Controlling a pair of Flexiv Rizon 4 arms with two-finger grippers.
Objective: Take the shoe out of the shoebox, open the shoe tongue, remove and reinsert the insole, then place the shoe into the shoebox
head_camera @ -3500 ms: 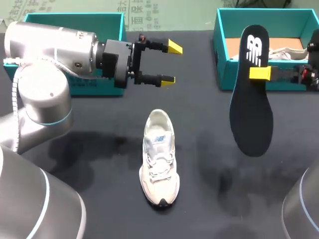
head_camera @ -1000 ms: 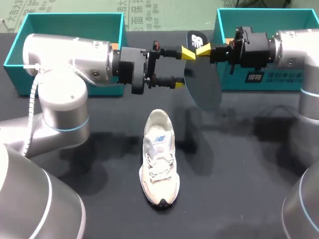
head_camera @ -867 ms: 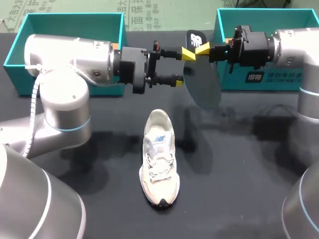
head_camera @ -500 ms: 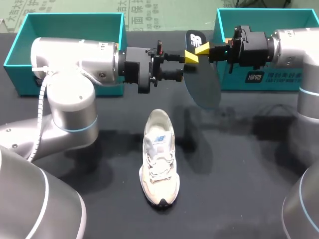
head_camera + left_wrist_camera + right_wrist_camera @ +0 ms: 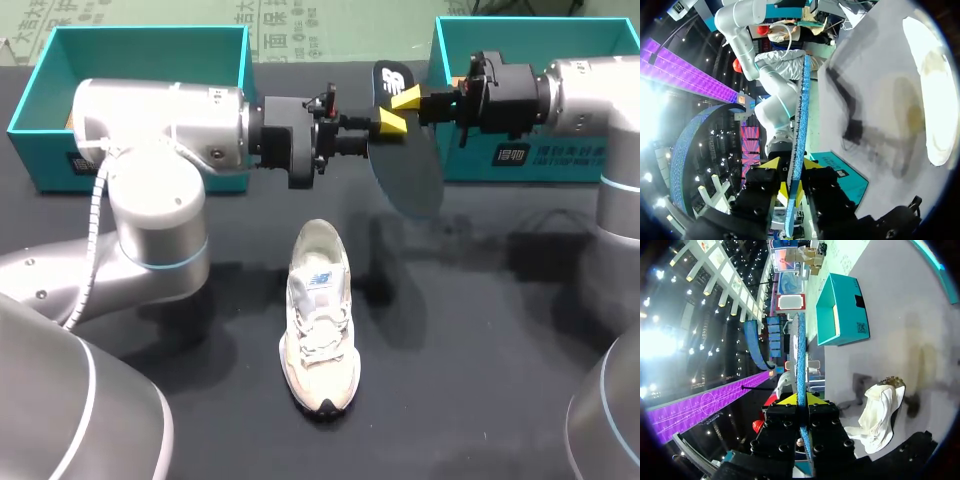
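Above the black bench (image 5: 500,350), behind the white lace-up sneaker (image 5: 318,315), right pincer (image 5: 405,98) clamps the dark foam insole (image 5: 405,170) while left pincer (image 5: 386,121) straddles it, contact unclear: confirm left's hold before right lets go.

White shoe (image 5: 320,315) upright; dark insole (image 5: 408,170) aloft

The right tool (image 5: 402,100) now holds the insole (image 5: 410,175) above mid-counter (image 5: 480,330) instead of by the right box (image 5: 500,158). The left tool (image 5: 382,132) has pushed forward and now reaches the insole's edge, just below the right tool.
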